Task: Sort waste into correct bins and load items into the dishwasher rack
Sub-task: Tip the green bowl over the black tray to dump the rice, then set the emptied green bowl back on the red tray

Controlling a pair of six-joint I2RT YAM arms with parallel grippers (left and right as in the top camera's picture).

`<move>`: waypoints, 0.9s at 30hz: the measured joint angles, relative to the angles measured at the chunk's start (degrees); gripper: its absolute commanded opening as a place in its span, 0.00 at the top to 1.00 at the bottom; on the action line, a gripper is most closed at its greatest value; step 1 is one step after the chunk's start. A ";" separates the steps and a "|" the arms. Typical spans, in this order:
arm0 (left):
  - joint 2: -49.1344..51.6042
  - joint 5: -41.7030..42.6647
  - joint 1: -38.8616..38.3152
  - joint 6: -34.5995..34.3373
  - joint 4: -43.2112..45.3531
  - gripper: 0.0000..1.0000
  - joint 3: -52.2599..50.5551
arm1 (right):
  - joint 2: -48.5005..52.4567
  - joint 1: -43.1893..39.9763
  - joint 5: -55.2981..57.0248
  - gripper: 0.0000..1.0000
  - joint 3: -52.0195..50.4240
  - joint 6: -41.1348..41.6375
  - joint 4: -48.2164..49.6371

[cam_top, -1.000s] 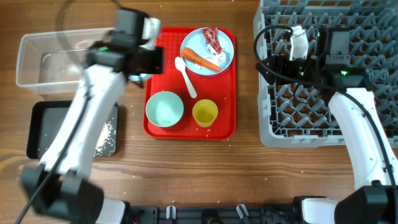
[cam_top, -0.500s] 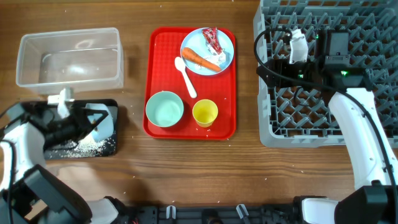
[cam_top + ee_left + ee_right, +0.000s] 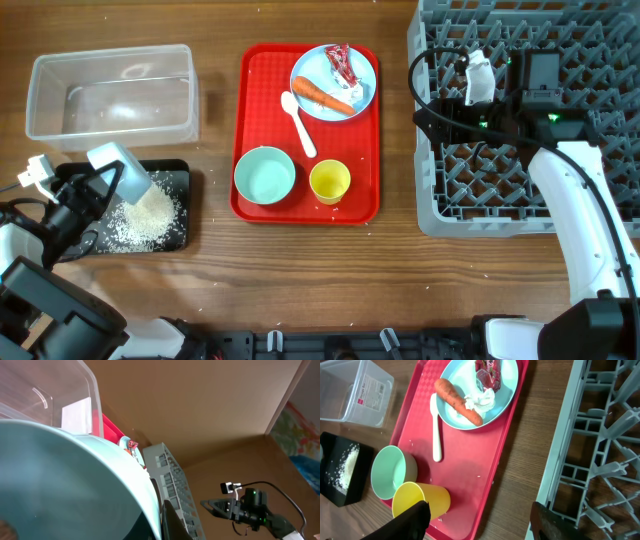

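Rice (image 3: pixel 140 215) lies heaped in the shallow black bin (image 3: pixel 183 172) at the left front of the bench (image 3: pixel 400 270). My left end effector (image 3: pixel 103 182) grips a pale-blue bowl (image 3: pixel 122 168), tipped over that heap. The clear tub (image 3: pixel 110 95) sits just behind the bin. On the red tray (image 3: pixel 262 90), the plate (image 3: pixel 310 68) carries the carrot (image 3: pixel 322 96) and the wrapper (image 3: pixel 341 62). The spoon (image 3: pixel 298 122), second bowl (image 3: pixel 265 175) and yellow cup (image 3: pixel 330 181) lie beside the plate. The rack (image 3: pixel 590 40) fills the right side.

From my left wrist, the held bowl's pale surface fills the lower left, with one dark finger (image 3: pixel 172 522) against its rim.

From my right wrist, my right end effector (image 3: pixel 479 510) is partly open and holds nothing. It hangs by the tray's near edge, with the rack to its right. A white scrap (image 3: pixel 482 399) lies on the plate, touching the carrot.
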 measured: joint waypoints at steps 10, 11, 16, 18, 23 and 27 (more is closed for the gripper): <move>-0.46 -9.81 -14.78 -7.08 2.12 0.96 5.16 | 0.00 0.00 0.04 0.33 0.00 0.00 0.50; -1.64 -18.27 -24.33 -11.28 4.37 0.96 11.69 | 0.00 0.00 0.13 0.33 0.00 0.00 0.61; -3.58 -63.12 -60.52 -22.86 18.18 0.96 25.29 | 0.04 0.00 1.22 0.33 0.00 0.00 0.66; 0.07 -73.53 -68.83 -24.09 19.82 0.96 25.33 | 0.04 0.00 1.64 0.33 0.00 0.00 0.66; 14.84 -83.17 -70.38 -26.38 18.05 0.92 25.09 | 0.04 0.00 1.73 0.33 0.00 0.00 0.66; 15.02 -83.30 -70.60 -27.69 17.22 0.81 25.09 | 0.07 0.00 1.70 0.33 0.00 0.00 0.96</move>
